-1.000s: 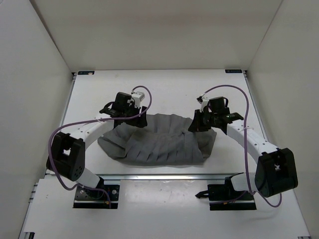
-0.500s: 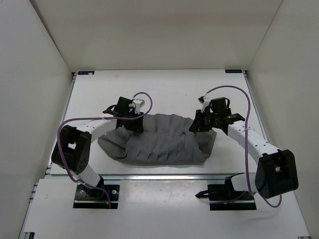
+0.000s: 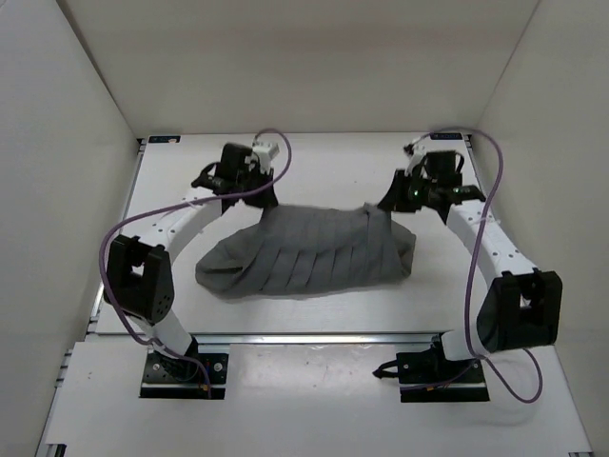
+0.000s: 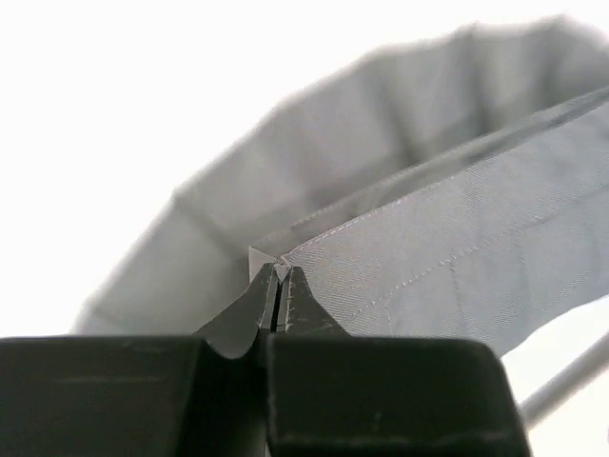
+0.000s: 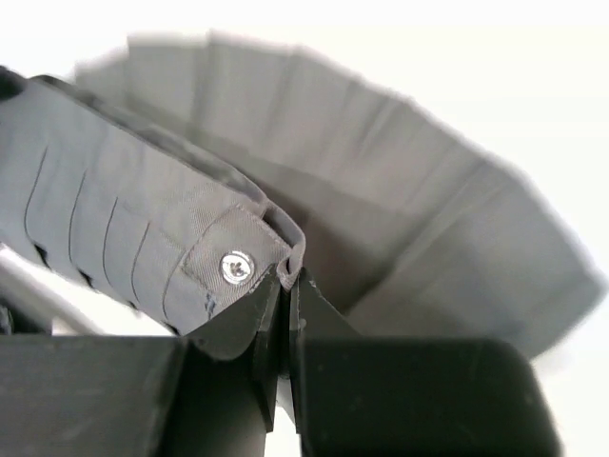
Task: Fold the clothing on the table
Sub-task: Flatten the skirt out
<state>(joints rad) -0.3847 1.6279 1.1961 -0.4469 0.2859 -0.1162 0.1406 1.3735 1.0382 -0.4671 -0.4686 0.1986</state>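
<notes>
The clothing [image 3: 304, 255] lies mid-table [image 3: 333, 157], long axis left to right, pleats running roughly near to far. The left gripper [image 4: 280, 278] and right gripper [image 5: 285, 278] each clench a lifted far corner. Bare table spreads toward the far edge. The near hem lies near the front rail [image 3: 314, 336].

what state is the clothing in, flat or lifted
Partly lifted: left gripper and right gripper each pinch a far corner of the clothing, holding it up; the near part rests on the table.
</notes>
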